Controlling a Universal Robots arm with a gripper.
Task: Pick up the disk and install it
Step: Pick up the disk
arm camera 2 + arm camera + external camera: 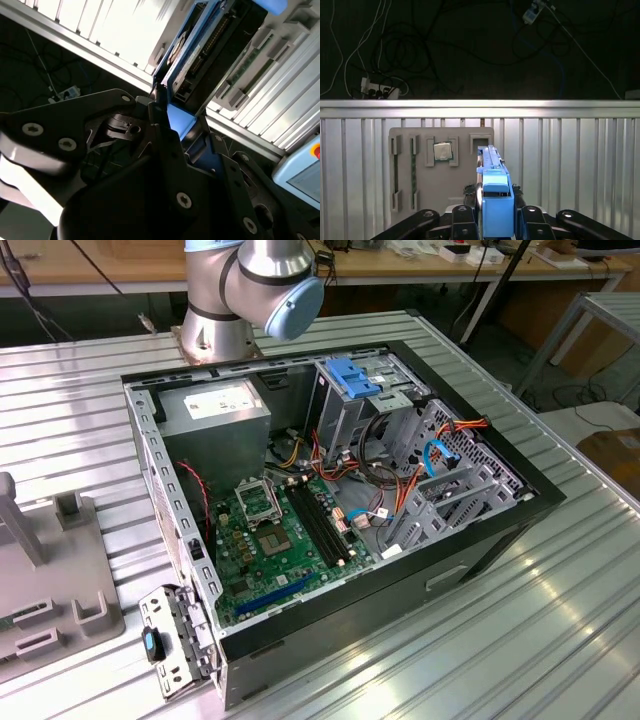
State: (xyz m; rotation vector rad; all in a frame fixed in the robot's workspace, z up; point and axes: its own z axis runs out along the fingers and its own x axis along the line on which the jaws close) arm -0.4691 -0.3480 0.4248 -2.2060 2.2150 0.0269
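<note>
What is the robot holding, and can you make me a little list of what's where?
gripper: shut on the disk
disk: held on edge, blue rail showing in both wrist views
grey tray: past the disk in the first wrist view, a chip in one slot
computer case: open, on the metal table
inside the case: green motherboard, blue-handled cage
disk installed: not yet

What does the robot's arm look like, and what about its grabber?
The arm is a fat, shiny silver tube with a round light-blue cap on its joint. The gripper is black, made of flat angular plates joined with small silver screws.
</note>
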